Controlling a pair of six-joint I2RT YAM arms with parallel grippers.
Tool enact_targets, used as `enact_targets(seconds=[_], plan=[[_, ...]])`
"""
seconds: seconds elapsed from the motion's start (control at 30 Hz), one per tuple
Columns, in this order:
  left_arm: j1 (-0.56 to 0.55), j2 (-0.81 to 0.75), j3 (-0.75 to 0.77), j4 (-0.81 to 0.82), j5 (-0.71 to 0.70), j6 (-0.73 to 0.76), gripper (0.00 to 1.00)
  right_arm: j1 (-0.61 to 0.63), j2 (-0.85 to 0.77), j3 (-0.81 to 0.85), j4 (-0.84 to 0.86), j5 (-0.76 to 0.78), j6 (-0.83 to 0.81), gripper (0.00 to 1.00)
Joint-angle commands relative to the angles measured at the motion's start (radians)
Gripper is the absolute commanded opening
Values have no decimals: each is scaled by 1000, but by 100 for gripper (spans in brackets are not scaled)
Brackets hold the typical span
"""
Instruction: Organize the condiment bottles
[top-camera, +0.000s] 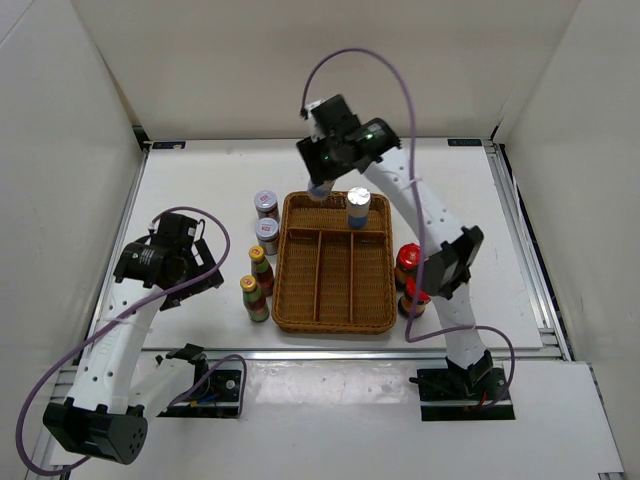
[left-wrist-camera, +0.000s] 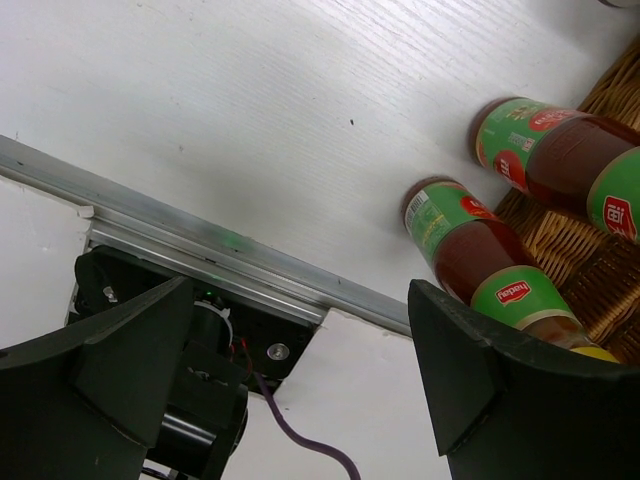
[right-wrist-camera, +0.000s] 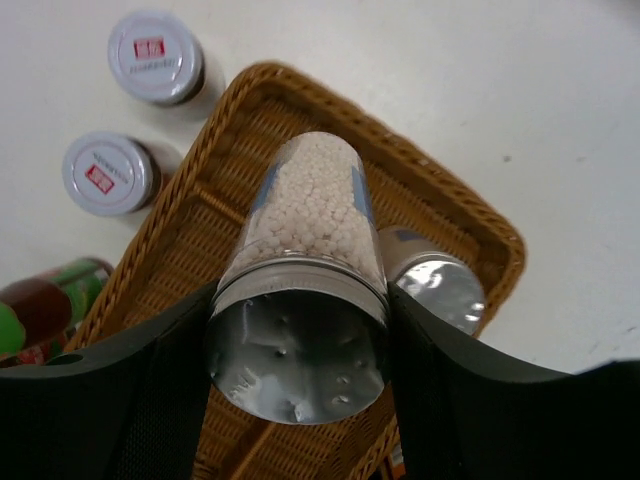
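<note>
Early days, I judge: six bottles and jars stand outside the wicker tray (top-camera: 335, 320). Nearest, my left gripper (left-wrist-camera: 300, 365) hovers empty, jaws wide apart, with two yellow-capped bottles (left-wrist-camera: 470, 245) just to its right. Two red-capped bottles (top-camera: 407, 262) stand beyond the tray's other side. Farthest, my right gripper (right-wrist-camera: 297, 345) is clamped on a silver-capped bottle (right-wrist-camera: 310, 210) over the tray's far end. Its twin (right-wrist-camera: 432, 285) stands in the tray, just right of the hand. Two purple-lidded jars (right-wrist-camera: 155, 57) sit on the table to its left.

White bench (top-camera: 200, 200) carries a brown wicker divided tray (top-camera: 336, 326) at centre. Far short jar (top-camera: 265, 203) and near short jar (top-camera: 267, 231) stand just left of its far corner. Two yellow-capped bottles (top-camera: 260, 268) (top-camera: 253, 297) stand upright beside its near-left side. Two red-capped bottles (top-camera: 407, 262) (top-camera: 415, 297) are close together on its right.
</note>
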Motion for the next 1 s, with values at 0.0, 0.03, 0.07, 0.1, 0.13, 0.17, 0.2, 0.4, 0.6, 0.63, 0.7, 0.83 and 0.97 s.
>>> enact_targets(seconds=[0.0, 0.03, 0.07, 0.1, 0.13, 0.17, 0.2, 0.4, 0.6, 0.63, 0.7, 0.83, 0.97], plan=[[2, -24, -17, 16, 18, 7, 100, 31, -3, 7, 29, -13, -47, 4], [2, -24, -18, 16, 27, 7, 100, 31, 21, -2, 29, -1, -33, 9], [2, -24, -18, 16, 39, 7, 100, 31, 35, -2, 29, 13, -24, 11], [2, -24, -18, 28, 50, 7, 100, 40, 49, -2, 29, 32, -13, 14], [2, -24, -28, 37, 77, 16, 100, 40, 76, -2, 29, 55, -4, 14], [2, -35, -28, 46, 87, 16, 100, 49, 92, 11, 29, 93, 9, 14], [2, -35, -28, 46, 87, 25, 100, 50, 107, 21, 29, 93, 9, 14], [2, -26, -28, 46, 96, 34, 100, 50, 236, 71, -15, 93, 71, 34], [-7, -26, -28, 46, 96, 35, 100, 50, 418, 370, -208, 79, 133, 91], [-18, -26, -28, 46, 96, 35, 100, 50, 418, 411, -225, 104, 142, 100], [-18, -26, -28, 46, 96, 35, 100, 50, 414, 491, -248, 128, 142, 100], [-18, -44, -28, 46, 96, 35, 100, 50, 302, 492, -237, 236, 142, 100], [-18, -55, -28, 46, 78, 16, 100, 50, 152, 492, -271, 422, 162, 100]])
